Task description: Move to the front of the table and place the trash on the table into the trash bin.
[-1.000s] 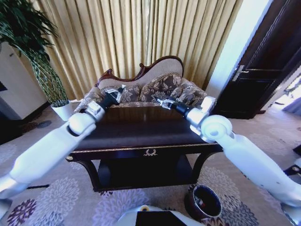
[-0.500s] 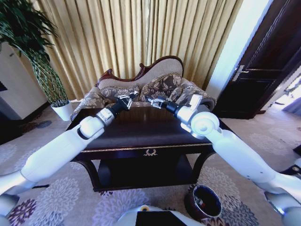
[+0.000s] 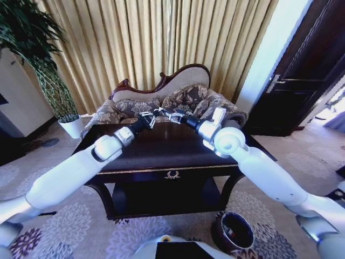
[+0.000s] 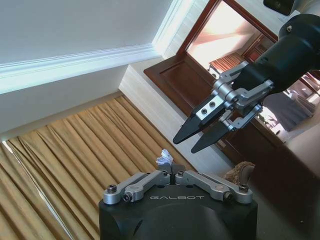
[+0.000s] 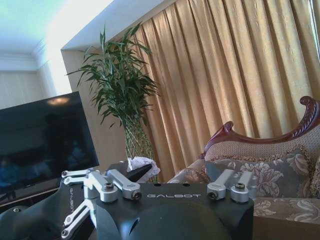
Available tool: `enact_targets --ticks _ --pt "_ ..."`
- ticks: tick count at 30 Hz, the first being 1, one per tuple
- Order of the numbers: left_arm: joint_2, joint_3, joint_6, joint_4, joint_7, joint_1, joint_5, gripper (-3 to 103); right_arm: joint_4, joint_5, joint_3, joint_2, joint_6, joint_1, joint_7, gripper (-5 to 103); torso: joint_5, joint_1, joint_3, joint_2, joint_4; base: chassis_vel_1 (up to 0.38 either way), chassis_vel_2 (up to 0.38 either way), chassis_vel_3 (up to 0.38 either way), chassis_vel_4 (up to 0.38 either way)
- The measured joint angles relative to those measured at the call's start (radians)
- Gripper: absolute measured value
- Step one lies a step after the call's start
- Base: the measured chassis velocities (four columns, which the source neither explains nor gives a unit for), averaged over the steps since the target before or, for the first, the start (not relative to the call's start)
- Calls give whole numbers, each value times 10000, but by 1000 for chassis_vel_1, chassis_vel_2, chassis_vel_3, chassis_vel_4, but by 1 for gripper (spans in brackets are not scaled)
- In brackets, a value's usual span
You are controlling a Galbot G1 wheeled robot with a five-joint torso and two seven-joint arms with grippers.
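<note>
Over the far middle of the dark table my two grippers nearly meet. The left gripper is shut on a white crumpled scrap of trash, which also shows as a pale wad in the right wrist view. My right gripper hangs just beyond it, its black fingers wide open and empty. The round dark trash bin stands on the carpet by the table's front right leg, with a small item inside.
A patterned sofa stands close behind the table, with gold curtains beyond. A tall plant in a white pot is at the back left. A dark door is on the right. Carpet lies in front.
Both arms have swung inward over the table, from apart to almost touching at the far middle. The left gripper keeps hold of the white scrap.
</note>
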Motion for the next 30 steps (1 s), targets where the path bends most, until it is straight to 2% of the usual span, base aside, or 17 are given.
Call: enact_targets --ticks 1,2,4,6,7,8,11,12,13,15,16,20,22,24,26,30 --pt "-15 17 9 -1 0 2 0 0 6 -58 6 13 9 -40 5 82 0 0 1 0 1 0 0 0 0" --pt "-15 17 9 -1 0 2 0 0 6 -58 6 13 9 -40 5 82 0 0 1 0 1 0 0 0 0" --pt "-31 74 19 8 4 -9 -2 0 67 -90 27 11 19 -91 11 70 1 1 1 0 -1 0 0 0 0" --pt "-42 96 22 17 4 -24 -6 0 86 -93 34 4 21 -97 12 70 1 0 1 0 0 0 0 0 0" --pt "-63 140 23 44 5 -64 -13 0 121 -93 52 -18 24 -102 13 58 1 0 0 1 0 0 0 0 0" --pt "-74 173 24 74 6 -100 -25 0 154 -94 68 -43 24 -109 13 53 1 0 1 0 0 0 0 0 0" --pt "-89 238 25 139 8 -173 -46 0 215 -92 89 -71 24 -125 11 48 0 0 1 0 0 0 0 0 0" --pt "-93 262 26 169 15 -203 -51 0 250 -89 97 -82 23 -138 9 54 1 0 1 0 0 0 0 0 0" --pt "-93 262 26 169 15 -203 -51 0 250 -89 97 -82 23 -138 9 54 1 0 1 0 0 0 0 0 0" --pt "-106 323 24 240 27 -260 -63 0 323 -82 105 -95 17 -186 5 65 1 0 1 0 0 0 0 0 0" --pt "-106 323 24 240 27 -260 -63 0 323 -82 105 -95 17 -186 5 65 1 0 1 0 0 0 0 0 0" --pt "-147 430 10 286 41 -366 -73 0 408 -79 105 -96 5 -256 0 86 0 -1 0 0 0 0 0 0 0" --pt "-162 465 10 286 42 -405 -75 0 415 -80 99 -95 4 -261 0 86 0 0 0 0 0 0 0 0 0" --pt "-207 589 10 285 52 -527 -79 0 415 -99 85 -86 2 -263 -1 95 1 -1 1 0 0 0 0 0 0" --pt "-233 656 11 290 62 -589 -79 0 415 -107 83 -84 2 -263 0 97 1 0 1 0 0 0 0 0 0" --pt "-347 801 38 296 66 -736 -84 0 371 -138 83 -71 0 -263 -1 95 1 -1 1 0 0 0 0 0 0"
